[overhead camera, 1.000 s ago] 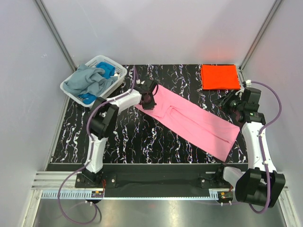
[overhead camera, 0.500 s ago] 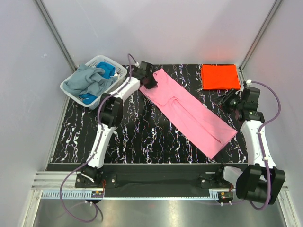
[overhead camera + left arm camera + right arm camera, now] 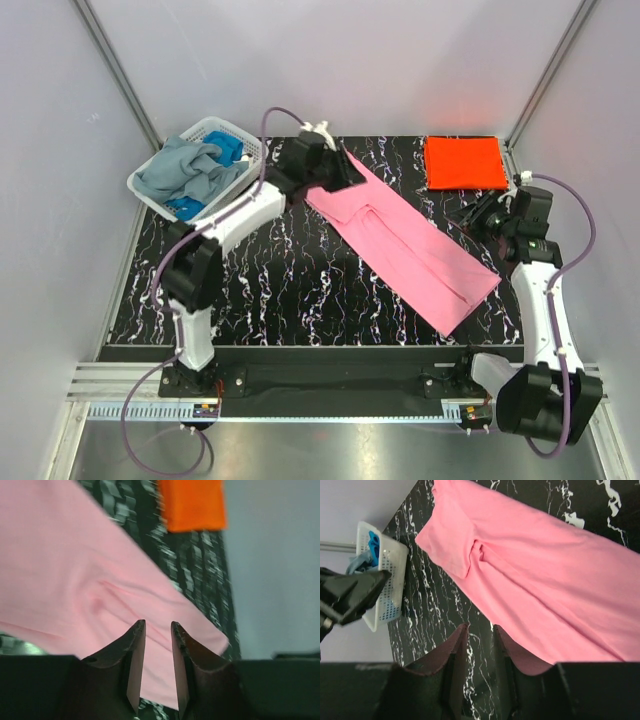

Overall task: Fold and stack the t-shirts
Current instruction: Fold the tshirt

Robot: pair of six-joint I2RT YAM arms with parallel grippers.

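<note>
Left fingers (image 3: 132, 665) hang slightly parted and empty above one end of the pink t-shirt (image 3: 400, 240). Right fingers (image 3: 454, 665), likewise parted and empty, wait beside the other, apparently to fold it. Beyond them the folded orange-red t-shirt (image 3: 463, 162) anchors the stack.

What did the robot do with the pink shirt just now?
The left gripper pulled one end of the pink shirt toward the far edge, straightening it, then opened and let go. The right gripper, orange shirt and basket stayed put.
</note>
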